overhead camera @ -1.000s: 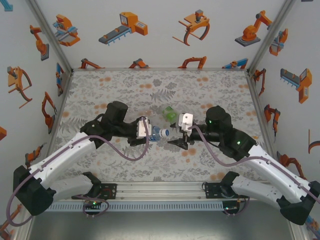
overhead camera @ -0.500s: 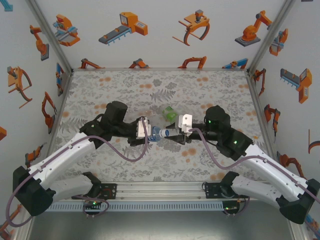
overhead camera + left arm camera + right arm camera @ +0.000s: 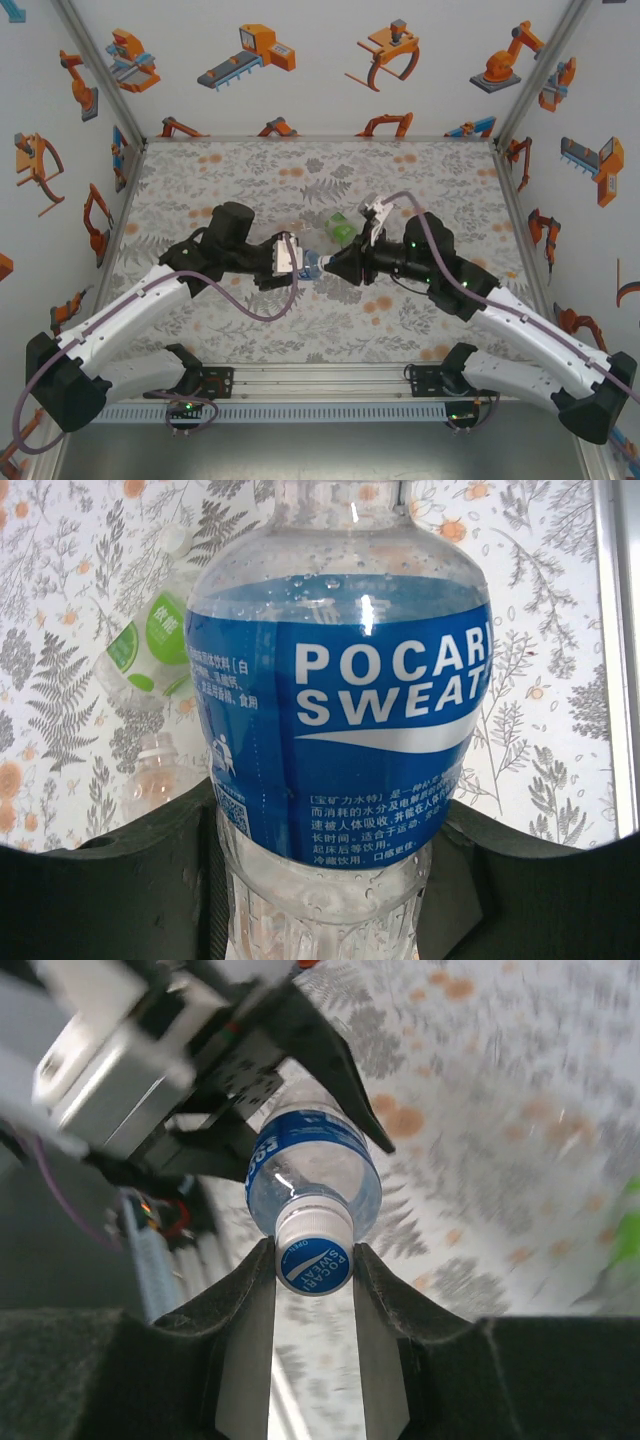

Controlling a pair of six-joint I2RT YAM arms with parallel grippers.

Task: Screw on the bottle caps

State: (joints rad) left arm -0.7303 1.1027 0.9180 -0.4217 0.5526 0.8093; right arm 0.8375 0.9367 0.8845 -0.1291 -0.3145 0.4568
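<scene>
Blue-label Pocari Sweat bottle (image 3: 340, 720) sits clamped in your left end effector (image 3: 325, 870); right end effector (image 3: 313, 1255) pinches its cap (image 3: 313, 1245), so twist next.

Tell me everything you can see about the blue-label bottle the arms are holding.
The blue-label bottle is small and made of clear plastic, with droplets inside its rounded shoulder and a ribbed lower body. Its blue wrap reads POCARI SWEAT in white, above small print and a QR code. In the top view it lies roughly level between the arms, mid-table. The left gripper clamps its body. The right gripper has its fingers closed on the cap, which is white-sided with a blue printed top and sits on the neck.
</scene>
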